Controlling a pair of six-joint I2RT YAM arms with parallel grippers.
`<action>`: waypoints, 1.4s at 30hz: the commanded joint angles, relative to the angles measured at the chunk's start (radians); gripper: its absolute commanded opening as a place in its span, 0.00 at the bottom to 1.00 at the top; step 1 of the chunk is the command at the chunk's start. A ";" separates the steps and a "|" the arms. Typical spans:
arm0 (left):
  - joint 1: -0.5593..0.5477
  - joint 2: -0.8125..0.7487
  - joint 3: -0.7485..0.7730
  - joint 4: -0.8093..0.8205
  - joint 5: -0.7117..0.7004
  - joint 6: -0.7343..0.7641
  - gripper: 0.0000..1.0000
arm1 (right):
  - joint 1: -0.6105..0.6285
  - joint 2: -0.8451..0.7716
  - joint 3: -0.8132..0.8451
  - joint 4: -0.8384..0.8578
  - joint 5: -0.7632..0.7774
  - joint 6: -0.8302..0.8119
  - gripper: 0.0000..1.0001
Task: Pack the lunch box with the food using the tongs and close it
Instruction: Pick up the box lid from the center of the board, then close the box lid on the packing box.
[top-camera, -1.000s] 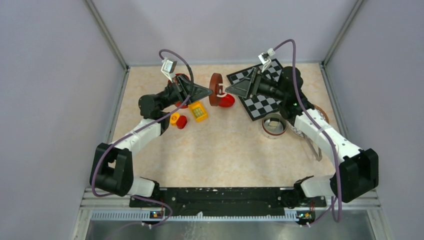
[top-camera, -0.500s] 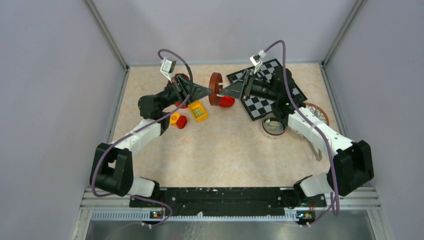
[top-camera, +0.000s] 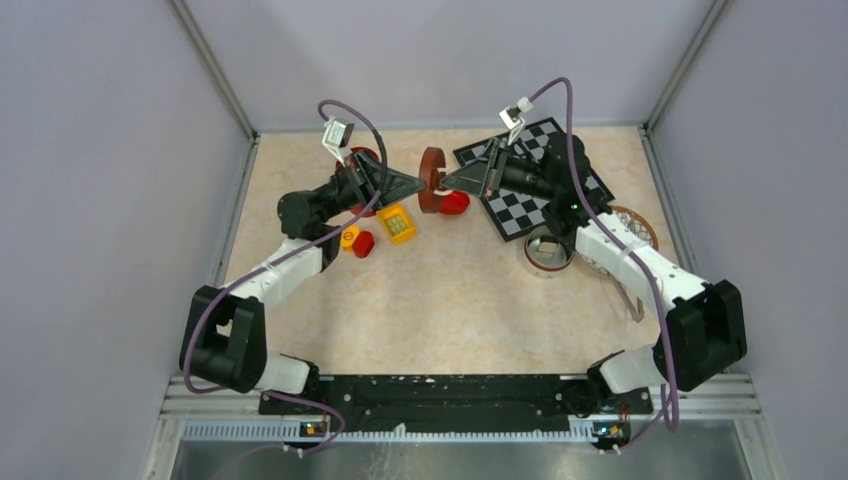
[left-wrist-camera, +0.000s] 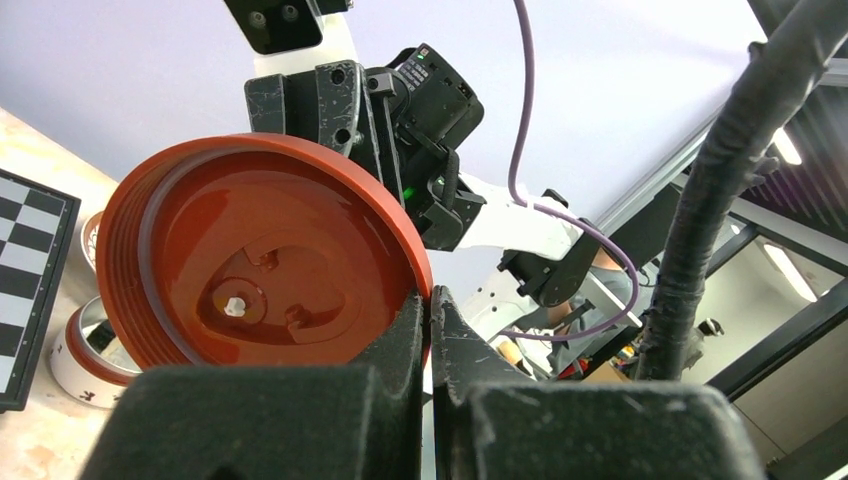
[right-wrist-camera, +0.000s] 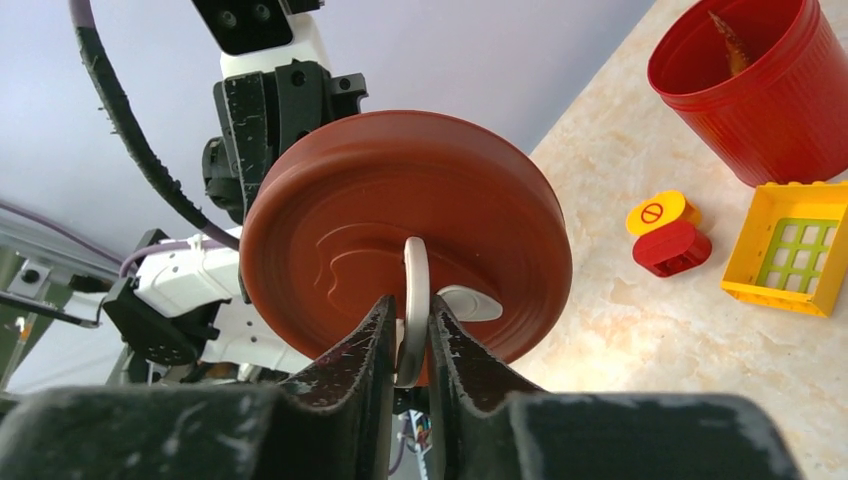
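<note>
My left gripper (top-camera: 421, 183) (left-wrist-camera: 430, 300) is shut on the rim of the red-brown lid (top-camera: 431, 180) (left-wrist-camera: 260, 260) and holds it upright on edge above the table. From the other side, my right gripper (top-camera: 449, 180) (right-wrist-camera: 412, 305) has its fingers pressed on the lid's white ring handle (right-wrist-camera: 415, 290). The lunch box (top-camera: 548, 253) (left-wrist-camera: 85, 350) stands open under the right arm with a pale food chunk (top-camera: 548, 244) inside. An orange food piece (right-wrist-camera: 733, 45) lies in the red bowl (right-wrist-camera: 760, 100). The silver tongs (top-camera: 634, 305) lie by the right forearm, partly hidden.
The chessboard (top-camera: 530, 205) lies at the back right. A patterned plate (top-camera: 632, 222) peeks out behind the right arm. A yellow block (top-camera: 397, 223) (right-wrist-camera: 790, 250), a red block (top-camera: 364, 244) and a round yellow block (top-camera: 349, 236) sit near the left arm. A red object (top-camera: 455, 203) lies below the lid.
My right gripper has moved left up to the lid and closed on its white ring handle. The left gripper has kept the lid in place.
</note>
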 joint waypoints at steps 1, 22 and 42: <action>-0.008 -0.012 -0.005 0.056 -0.007 -0.002 0.00 | 0.010 0.004 0.062 0.005 -0.001 -0.036 0.08; 0.103 -0.105 0.244 -1.159 0.041 0.932 0.99 | -0.150 -0.057 0.413 -1.261 0.377 -1.179 0.00; 0.105 -0.188 0.287 -1.505 -0.087 1.254 0.99 | -0.262 0.149 0.414 -1.572 0.557 -1.498 0.00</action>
